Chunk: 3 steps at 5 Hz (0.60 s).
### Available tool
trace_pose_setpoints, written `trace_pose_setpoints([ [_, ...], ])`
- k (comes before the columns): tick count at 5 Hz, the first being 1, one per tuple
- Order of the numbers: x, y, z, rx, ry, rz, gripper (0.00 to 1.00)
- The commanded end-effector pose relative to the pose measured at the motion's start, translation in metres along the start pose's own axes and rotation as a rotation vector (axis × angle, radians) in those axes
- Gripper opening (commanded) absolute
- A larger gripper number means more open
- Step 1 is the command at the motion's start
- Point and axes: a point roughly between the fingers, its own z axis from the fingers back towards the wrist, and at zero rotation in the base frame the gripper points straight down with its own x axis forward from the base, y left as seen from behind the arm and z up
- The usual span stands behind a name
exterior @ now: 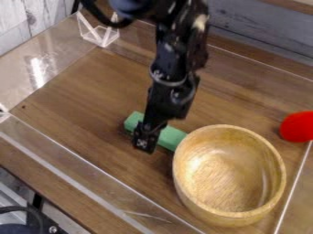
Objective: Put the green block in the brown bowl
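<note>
The green block [169, 136] lies flat on the wooden table, just left of the brown bowl [229, 174], its right end close to the bowl's rim. My gripper [148, 138] hangs down from the black arm [174, 64] right over the middle of the block, its open jaws astride it and hiding part of it. The bowl is a wide light-brown wooden one with nothing in it, at the lower right.
A small red ball [297, 126] rests at the right edge beyond the bowl. A clear plastic stand [98, 29] sits at the back left. A transparent sheet edge [49, 146] runs along the table's left and front sides.
</note>
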Motion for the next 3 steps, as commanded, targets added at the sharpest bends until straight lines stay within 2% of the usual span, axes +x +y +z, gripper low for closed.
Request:
trace_pose_setpoints([
  [1,-0.003,0.009,-0.007,0.032,-0.005,0.051,1.00],
  [2,-0.004,0.011,-0.015,0.050,-0.010,0.102,1.00],
  [3,-0.004,0.020,-0.012,0.063,-0.020,0.091,1.00],
])
